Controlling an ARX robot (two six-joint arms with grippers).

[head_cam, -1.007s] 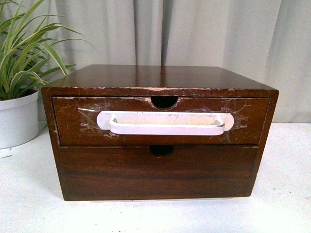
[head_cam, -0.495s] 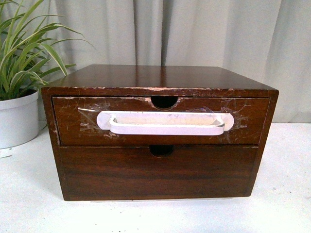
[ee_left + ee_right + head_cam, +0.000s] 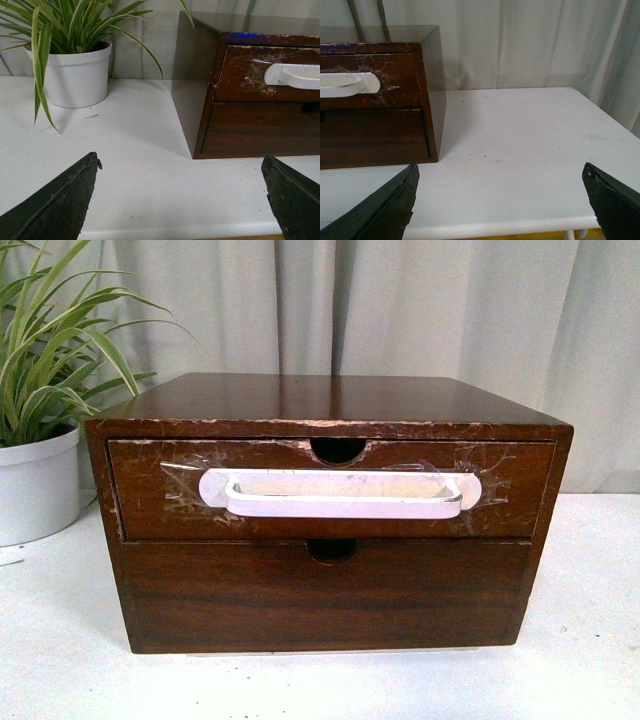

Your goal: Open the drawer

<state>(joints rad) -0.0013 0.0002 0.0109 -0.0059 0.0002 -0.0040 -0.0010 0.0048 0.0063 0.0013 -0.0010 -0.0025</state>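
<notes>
Nearest, at the near edge of the tabletop point(image 3: 130, 165), we had both arms low and set back from the work. Our left gripper point(image 3: 180, 159) had its jaws spread wide with nothing between them. Our right gripper point(image 3: 500, 169) was the same, released and empty.

Beyond them stood the dark wooden cabinet point(image 3: 330, 395). The drawer point(image 3: 330, 528) we wanted was the upper of its two, above the plain lower drawer point(image 3: 330, 595). It sat shut, its front level with the cabinet's frame, so we judged the task not yet begun. Its white handle point(image 3: 340, 502) was taped across the front just below the semicircular notch point(image 3: 338, 450), with its long axis running left to right, square to the way we faced.

The drawer lay farther off than both pairs of jaws and between them: far and right of the left pair, far and left of the right pair. Each wrist view caught its own end of the handle at much the same remove, so we could not say which arm was nearer. We judged that either would have to travel inward and up, close across the bar, then pull toward the near side.

Farther off at the left sat a white pot point(image 3: 35, 485) holding a striped plant, and a pale curtain point(image 3: 400, 310) closed the far side.
</notes>
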